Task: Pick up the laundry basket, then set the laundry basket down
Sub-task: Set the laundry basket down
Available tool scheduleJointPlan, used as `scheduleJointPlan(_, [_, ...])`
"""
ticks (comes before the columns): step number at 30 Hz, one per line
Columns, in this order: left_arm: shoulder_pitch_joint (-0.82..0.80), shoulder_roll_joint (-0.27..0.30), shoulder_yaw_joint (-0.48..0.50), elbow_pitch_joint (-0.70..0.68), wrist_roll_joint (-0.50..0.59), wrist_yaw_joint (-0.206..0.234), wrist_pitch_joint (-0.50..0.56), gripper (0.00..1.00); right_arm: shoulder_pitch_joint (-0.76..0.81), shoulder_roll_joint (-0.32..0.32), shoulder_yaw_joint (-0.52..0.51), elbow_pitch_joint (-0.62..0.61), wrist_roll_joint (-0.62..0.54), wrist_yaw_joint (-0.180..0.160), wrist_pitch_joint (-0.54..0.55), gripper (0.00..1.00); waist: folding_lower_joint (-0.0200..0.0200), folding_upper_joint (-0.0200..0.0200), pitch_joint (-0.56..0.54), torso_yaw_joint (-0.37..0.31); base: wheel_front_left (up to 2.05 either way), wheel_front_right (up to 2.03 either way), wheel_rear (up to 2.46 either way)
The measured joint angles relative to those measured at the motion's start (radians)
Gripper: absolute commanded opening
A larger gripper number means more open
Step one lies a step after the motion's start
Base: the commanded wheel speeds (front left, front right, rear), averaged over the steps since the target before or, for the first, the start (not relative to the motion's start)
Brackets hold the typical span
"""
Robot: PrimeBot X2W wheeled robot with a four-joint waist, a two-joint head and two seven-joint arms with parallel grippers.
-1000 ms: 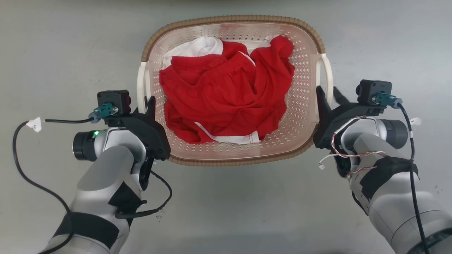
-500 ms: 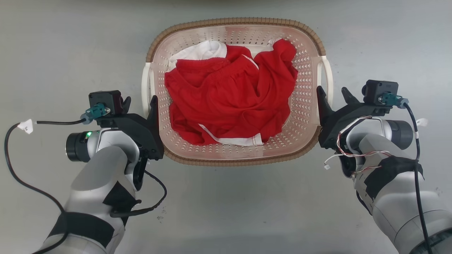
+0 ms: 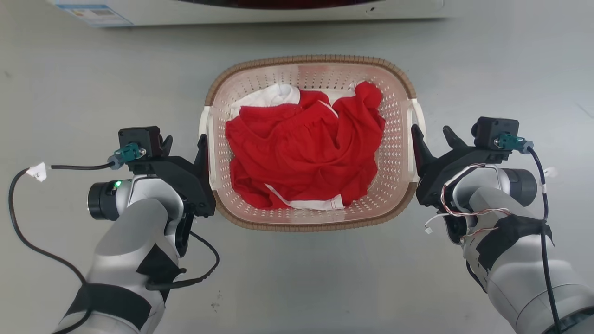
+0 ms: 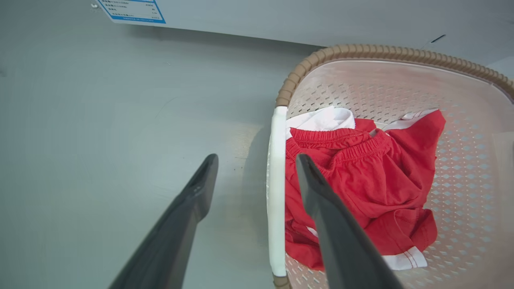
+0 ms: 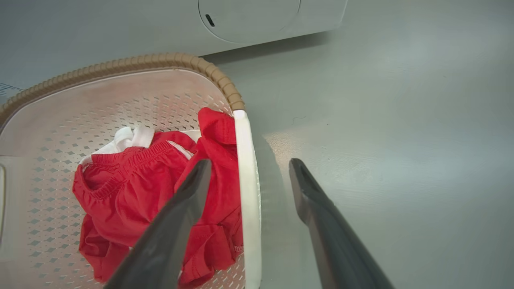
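Compared with one second ago, both hands have opened. The fingers of the left hand [image 3: 184, 139] and of the right hand [image 3: 430, 130] now stand wider apart than they did then. The head view has also shifted, so the washing machine [image 3: 278, 11] now shows at the far edge; this is the camera's move, not the basket's.

The laundry basket [image 3: 306, 59] stands on the grey floor [image 3: 297, 278], between the two hands and near the machine, with red clothes [image 3: 301, 157] inside. I judge that the basket is already set down and released, so the task looks almost finished; only the pulling back of the arms remains.

Each hand is open and grips nothing. The left handle [image 4: 277, 180] lies between the left fingers, one finger outside the basket and one over the clothes. The right handle [image 5: 247, 180] lies between the right fingers in the same way. No finger seems to press on a handle.
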Motion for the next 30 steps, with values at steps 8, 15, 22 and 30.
scheduleJointPlan(8, [0.033,-0.002,-0.012,0.005,0.001,-0.009,-0.009,1.00,0.032,0.000,-0.008,0.003,0.009,0.014,-0.021,1.00,-0.0001,-0.0001,-0.086,0.003,0.00,0.00,0.00])
scheduleJointPlan(15, [0.078,-0.003,-0.018,0.007,0.004,-0.016,-0.030,1.00,0.074,0.000,-0.020,0.005,0.016,0.018,-0.035,1.00,-0.0001,0.0000,-0.175,0.004,0.00,0.00,0.00])
scheduleJointPlan(22, [0.116,-0.002,-0.026,0.004,0.015,-0.017,-0.047,1.00,0.127,-0.002,-0.028,0.004,0.017,0.022,-0.047,1.00,-0.0001,-0.0001,-0.268,0.004,0.00,0.00,0.00])
scheduleJointPlan(30, [0.173,0.017,-0.030,-0.023,0.030,-0.014,-0.053,1.00,0.186,-0.003,-0.045,-0.030,0.017,0.025,-0.048,1.00,0.0000,-0.0001,-0.373,0.004,0.00,0.00,0.00])
